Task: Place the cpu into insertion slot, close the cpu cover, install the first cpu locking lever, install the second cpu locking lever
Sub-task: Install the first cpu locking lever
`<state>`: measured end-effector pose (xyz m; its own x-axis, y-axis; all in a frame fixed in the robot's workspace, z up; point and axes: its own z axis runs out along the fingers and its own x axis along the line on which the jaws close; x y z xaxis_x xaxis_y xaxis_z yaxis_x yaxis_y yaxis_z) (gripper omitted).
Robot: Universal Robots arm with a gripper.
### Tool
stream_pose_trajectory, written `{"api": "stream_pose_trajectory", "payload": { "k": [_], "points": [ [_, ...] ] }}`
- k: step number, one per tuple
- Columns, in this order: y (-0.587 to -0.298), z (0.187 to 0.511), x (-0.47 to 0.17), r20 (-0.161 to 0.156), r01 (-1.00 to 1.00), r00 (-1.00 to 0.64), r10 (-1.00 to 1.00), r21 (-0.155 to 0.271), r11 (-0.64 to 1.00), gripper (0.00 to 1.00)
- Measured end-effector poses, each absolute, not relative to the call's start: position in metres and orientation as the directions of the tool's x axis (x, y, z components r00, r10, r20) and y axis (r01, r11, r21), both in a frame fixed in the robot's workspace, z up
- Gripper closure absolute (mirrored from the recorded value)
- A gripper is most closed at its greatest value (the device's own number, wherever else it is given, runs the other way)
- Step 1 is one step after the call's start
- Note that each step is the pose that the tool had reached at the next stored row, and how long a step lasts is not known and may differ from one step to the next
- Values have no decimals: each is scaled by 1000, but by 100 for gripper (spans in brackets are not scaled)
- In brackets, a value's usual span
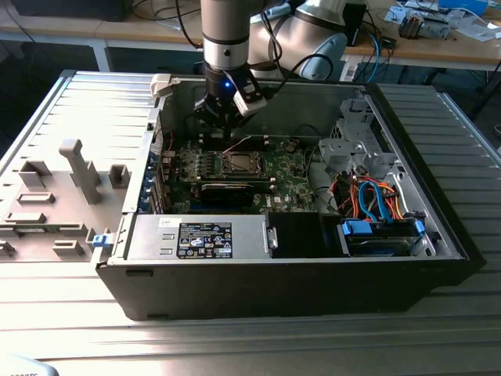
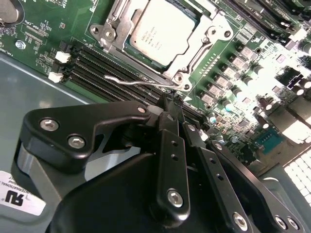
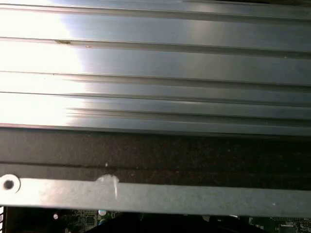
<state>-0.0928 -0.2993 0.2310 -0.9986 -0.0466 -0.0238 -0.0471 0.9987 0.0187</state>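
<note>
The cpu (image 2: 158, 31) lies flat in its socket on the green motherboard (image 2: 48, 29), its silver-grey top showing through the window of the cpu cover (image 2: 201, 46). That silvery frame lies down around the chip. One thin wire locking lever (image 2: 131, 81) sticks out beside the socket, over the memory slots, and it looks raised in the exterior view (image 1: 237, 145). My gripper (image 2: 171, 104) is shut, its black fingertips right at this lever; a grip on the wire cannot be made out. In the exterior view the gripper (image 1: 221, 125) hangs just behind the socket and cpu (image 1: 237, 163).
The open computer case (image 1: 438, 235) lies on a ribbed metal table. A labelled power supply box (image 1: 203, 237) runs along the front, and a blue drive bay (image 1: 380, 235) with orange and blue cables (image 1: 368, 196) sits to the exterior view's right. Grey fixture blocks (image 1: 78, 168) stand on the left.
</note>
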Motion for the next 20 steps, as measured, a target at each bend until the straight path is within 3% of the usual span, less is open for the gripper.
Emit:
{"api": "stream_pose_trajectory", "payload": {
  "k": [20],
  "points": [
    [-296,224,-88,-24,-54,-998,-53,19,998,89]
  ]
}}
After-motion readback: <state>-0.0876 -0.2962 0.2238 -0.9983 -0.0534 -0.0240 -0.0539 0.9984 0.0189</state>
